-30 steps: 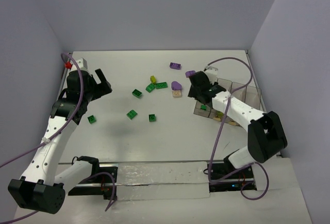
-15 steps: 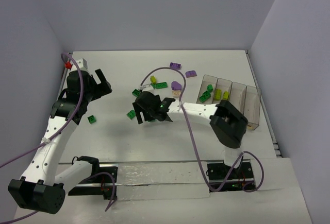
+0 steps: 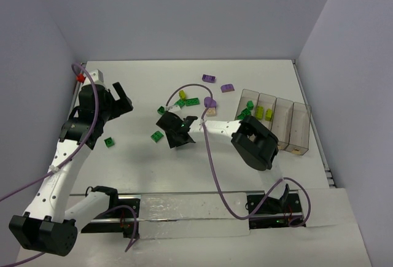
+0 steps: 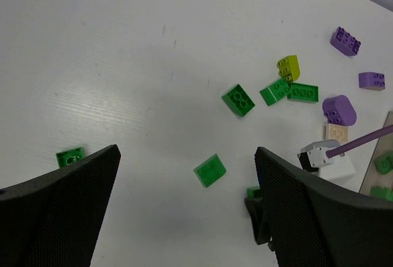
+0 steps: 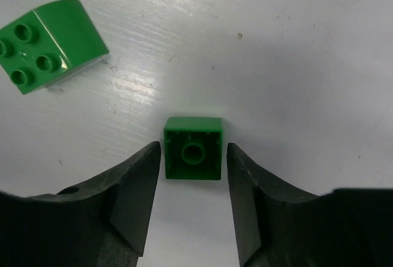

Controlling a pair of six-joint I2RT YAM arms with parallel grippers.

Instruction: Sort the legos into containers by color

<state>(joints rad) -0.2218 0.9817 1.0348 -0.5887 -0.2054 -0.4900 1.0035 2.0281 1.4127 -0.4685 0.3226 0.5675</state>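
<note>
1. Shows loose legos [image 3: 192, 101] scattered over the white table [image 3: 141, 162], with the containers [image 3: 301, 119] standing at far right
2. Places a curved green brick [image 5: 46, 43] near the right gripper [image 5: 194, 138], outside its jaws
3. Locates the green brick [image 5: 193, 156], studs down, flat on the table between the fingers [image 5: 132, 199], flanked closely; cannot tell whether gripped
4. Shows the left gripper [image 4: 187, 156] spread wide, holding nothing
</note>
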